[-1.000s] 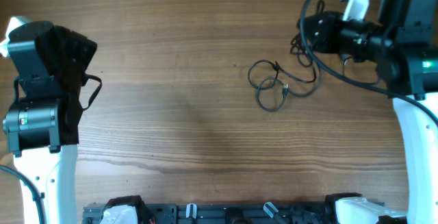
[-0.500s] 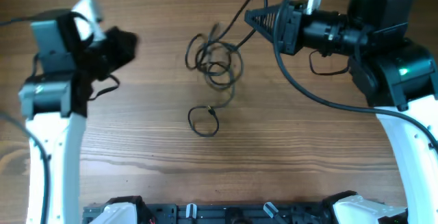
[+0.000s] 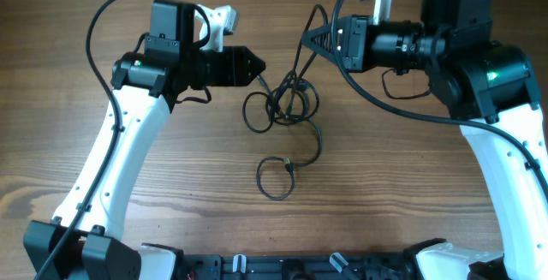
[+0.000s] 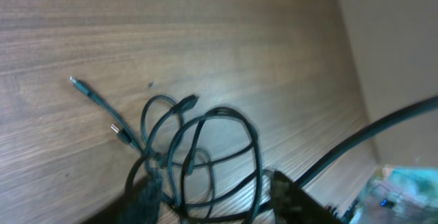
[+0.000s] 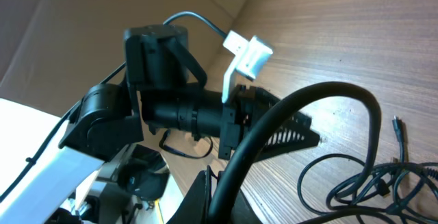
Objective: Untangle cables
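Overhead: the cables (image 3: 282, 104) lie tangled at the centre of the counter (image 3: 171, 203), one loop trailing toward the bottom. The right gripper (image 3: 310, 38), upper right, is clamped on one of them, seemingly to anchor it. The left gripper (image 3: 254, 64) points in from the upper left to work the knot

Left wrist: its jaws stand partly apart with loops between them, placed to take one

Right wrist: the pinched cable arcs close past the lens, then drops to the tangle at lower right
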You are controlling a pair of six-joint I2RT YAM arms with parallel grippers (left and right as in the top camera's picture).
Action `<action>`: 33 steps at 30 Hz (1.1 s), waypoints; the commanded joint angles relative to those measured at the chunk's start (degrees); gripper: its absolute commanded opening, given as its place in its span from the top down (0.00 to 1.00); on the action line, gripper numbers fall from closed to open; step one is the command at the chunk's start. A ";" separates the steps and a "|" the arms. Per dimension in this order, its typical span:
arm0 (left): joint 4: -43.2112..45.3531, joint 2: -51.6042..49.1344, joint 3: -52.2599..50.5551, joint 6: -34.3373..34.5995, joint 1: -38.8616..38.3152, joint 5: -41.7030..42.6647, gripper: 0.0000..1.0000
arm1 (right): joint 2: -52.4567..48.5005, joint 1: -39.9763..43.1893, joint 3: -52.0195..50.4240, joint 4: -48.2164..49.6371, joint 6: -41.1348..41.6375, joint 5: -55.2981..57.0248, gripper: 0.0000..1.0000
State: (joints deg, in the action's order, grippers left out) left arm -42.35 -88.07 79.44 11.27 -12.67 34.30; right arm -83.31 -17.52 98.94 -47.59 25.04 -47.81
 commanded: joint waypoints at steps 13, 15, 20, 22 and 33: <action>6.16 -12.83 0.39 4.17 -7.58 5.25 0.43 | -0.17 0.24 1.18 -1.14 -2.01 -1.40 0.96; 5.60 -14.73 0.39 4.20 -7.76 4.11 0.49 | -0.17 0.24 1.18 -1.27 -2.19 -1.40 0.96; 4.24 -17.20 0.39 4.20 -7.67 -0.20 0.94 | -0.17 0.24 1.18 -3.61 -2.56 3.08 0.96; 4.52 -16.83 0.61 4.20 -6.88 -0.35 0.96 | -0.24 0.24 1.16 -6.67 -2.54 9.73 0.96; 2.67 0.46 1.60 4.72 13.33 -2.51 0.96 | -10.71 0.66 -3.72 -17.27 -0.42 39.08 0.96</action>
State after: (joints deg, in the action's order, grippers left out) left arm -38.68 -95.07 79.46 15.79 -6.11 33.28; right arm -89.65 -17.50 96.79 -64.73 24.23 -15.33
